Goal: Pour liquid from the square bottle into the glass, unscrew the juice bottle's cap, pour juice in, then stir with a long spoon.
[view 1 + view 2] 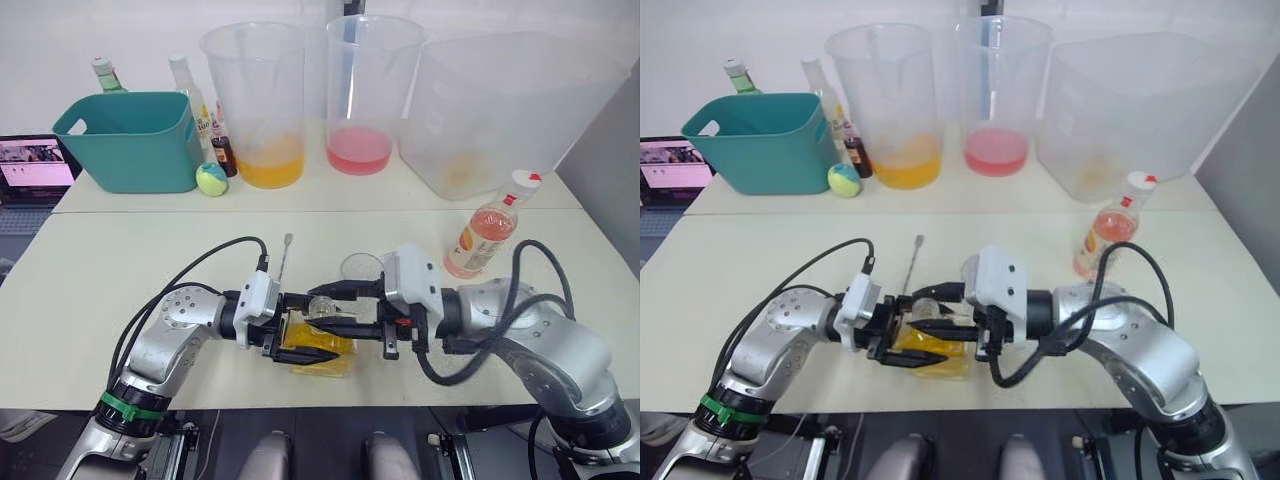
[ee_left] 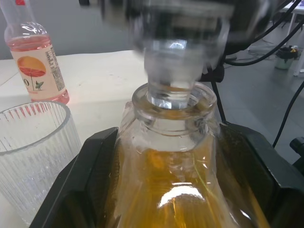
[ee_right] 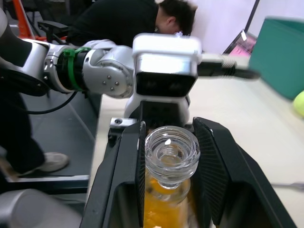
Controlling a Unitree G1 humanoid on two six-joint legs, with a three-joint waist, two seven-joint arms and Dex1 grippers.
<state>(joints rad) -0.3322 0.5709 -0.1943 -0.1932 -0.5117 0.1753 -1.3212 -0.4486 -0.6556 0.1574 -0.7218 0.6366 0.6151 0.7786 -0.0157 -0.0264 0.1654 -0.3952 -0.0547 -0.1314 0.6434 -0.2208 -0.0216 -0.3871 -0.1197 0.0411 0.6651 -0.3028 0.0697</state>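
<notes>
The square bottle point(image 1: 322, 350) with yellow contents stands near the table's front edge, and my left gripper point(image 1: 308, 330) is shut on its body from the left. My right gripper point(image 1: 337, 311) comes from the right, its fingers point(image 3: 118, 175) closed on either side of the clear stopper point(image 3: 171, 148), which sits in the bottle's neck. The glass point(image 1: 360, 267) stands empty just behind the bottle. The long spoon point(image 1: 284, 256) lies flat behind my left gripper. Farther right stands the juice bottle point(image 1: 484, 236) with pink liquid, its cap point(image 1: 523, 181) on.
Along the back are a teal basket point(image 1: 130, 140), a pitcher with orange liquid point(image 1: 262, 100), a pitcher with pink liquid point(image 1: 364, 95) and a big clear tub point(image 1: 500, 110). A green ball point(image 1: 211, 180) and small bottles sit by the basket. A person point(image 3: 137, 19) sits to the left of the table.
</notes>
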